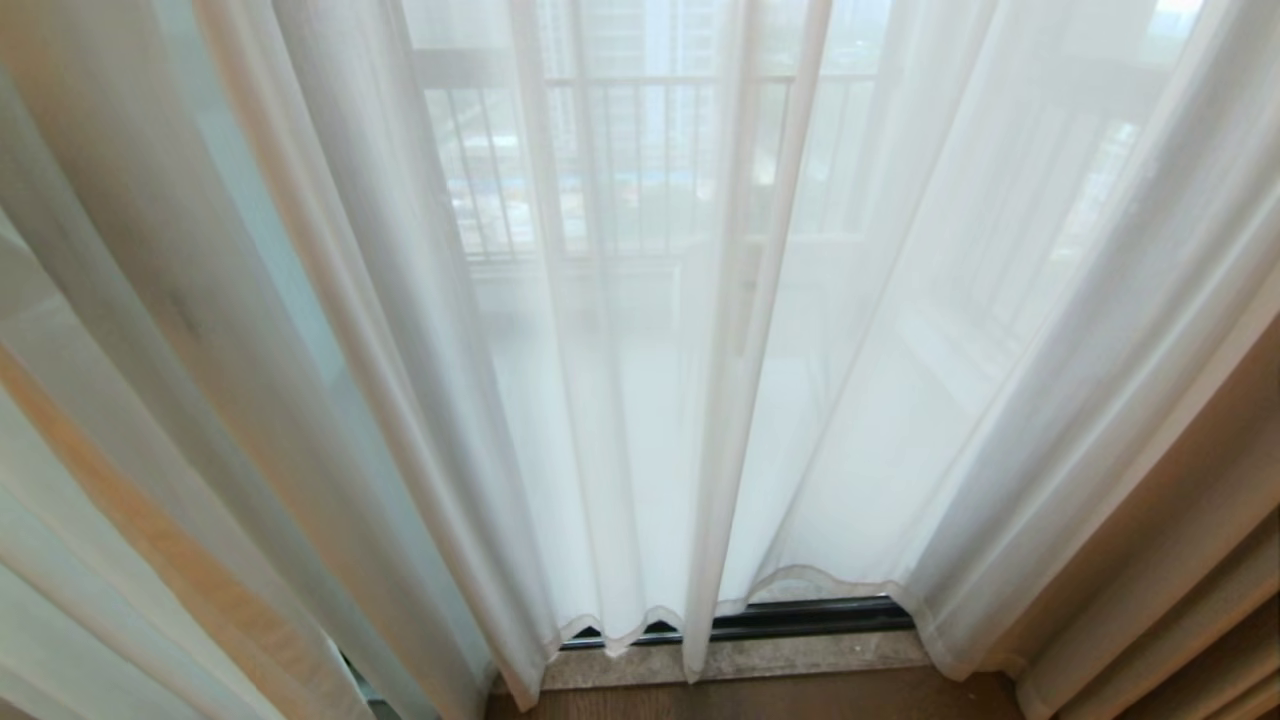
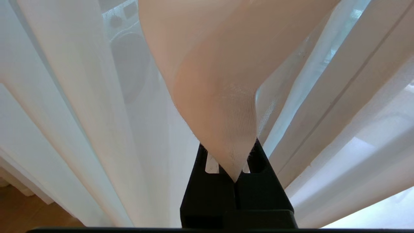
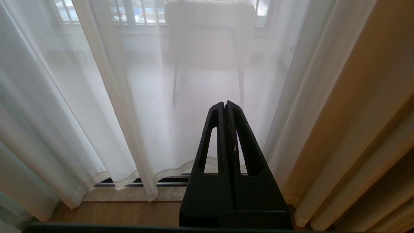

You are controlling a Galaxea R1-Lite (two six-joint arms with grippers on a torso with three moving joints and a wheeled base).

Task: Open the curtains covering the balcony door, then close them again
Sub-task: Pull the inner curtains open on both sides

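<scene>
While my left gripper (image 2: 235,176) pinches fold of sheer curtains (image 1: 640,400), panels hang drawn across balcony door (image 1: 790,618); opening or closing pull, cannot tell; next needs steady sideways drag; right gripper (image 3: 225,104) pressed together, empty, idle.

Strong daylight from outside, diffused through the curtains (image 1: 620,400). Scene behind hazy, washed out. Black fingers (image 3: 225,136) backlit, nearly silhouetted. Close fold in left wrist view soft, blurred.

Curtains (image 1: 640,400) before the balcony door (image 1: 800,618); drapes (image 1: 1180,560) at right, railing (image 1: 640,170) behind.
</scene>
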